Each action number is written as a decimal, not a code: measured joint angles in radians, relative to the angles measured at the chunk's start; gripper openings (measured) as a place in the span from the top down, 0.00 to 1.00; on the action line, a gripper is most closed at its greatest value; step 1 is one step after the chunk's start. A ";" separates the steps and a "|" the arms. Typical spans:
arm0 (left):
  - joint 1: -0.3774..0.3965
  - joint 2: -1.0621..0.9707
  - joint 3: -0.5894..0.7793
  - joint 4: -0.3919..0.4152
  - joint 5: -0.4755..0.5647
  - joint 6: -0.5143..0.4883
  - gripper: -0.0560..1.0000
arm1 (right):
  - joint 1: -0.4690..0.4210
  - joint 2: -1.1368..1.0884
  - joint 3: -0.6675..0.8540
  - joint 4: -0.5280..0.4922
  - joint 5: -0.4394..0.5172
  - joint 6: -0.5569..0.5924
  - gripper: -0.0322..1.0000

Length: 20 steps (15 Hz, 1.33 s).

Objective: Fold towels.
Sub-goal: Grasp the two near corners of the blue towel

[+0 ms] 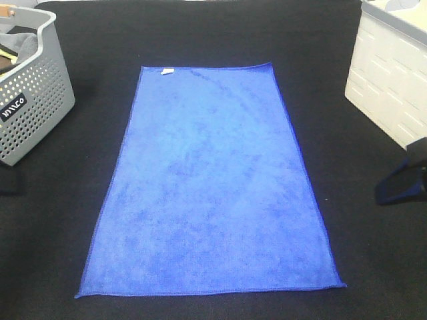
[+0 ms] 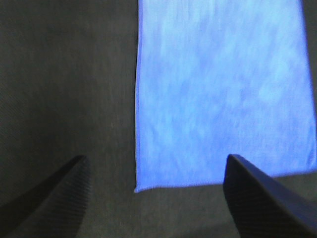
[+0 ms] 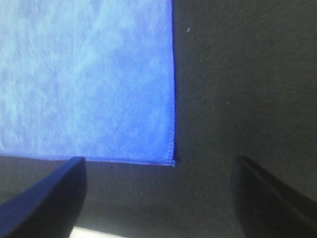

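Towel [image 1: 213, 187] lies flat, unfolded, on the black table [image 1: 200, 33]. Left gripper [image 2: 156, 157] and right gripper [image 3: 159, 158] hover with jaws apart and empty, 1 corner before each. Both should pinch just inside the hem and lift evenly.

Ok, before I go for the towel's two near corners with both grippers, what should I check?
1. Towel lies flat and unfolded on the table: ok.
2. Left gripper open, nothing held: ok.
3. Right gripper open, nothing held: ok.
4. Near-left corner shows between the fingers in the left wrist view, and near-right corner does so in the right wrist view: ok.
5. Grey basket and white crate stand apart from the towel: ok.
6. Height of the fingertips above the cloth: cannot tell.
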 joint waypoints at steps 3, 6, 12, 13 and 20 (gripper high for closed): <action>-0.017 0.234 0.000 -0.114 -0.002 0.151 0.27 | 0.000 0.174 -0.008 0.047 -0.001 -0.086 0.24; -0.103 0.405 0.000 -0.227 -0.097 0.259 0.27 | 0.000 0.322 -0.009 0.143 -0.033 -0.221 0.24; -0.163 0.548 -0.005 -0.287 -0.215 0.284 0.27 | 0.000 0.477 -0.009 0.323 -0.110 -0.405 0.24; -0.163 0.583 -0.024 -0.299 -0.213 0.302 0.27 | 0.000 0.530 -0.010 0.353 -0.122 -0.429 0.24; -0.171 0.718 -0.086 -0.521 -0.175 0.542 0.28 | 0.163 0.711 -0.027 0.564 -0.237 -0.523 0.25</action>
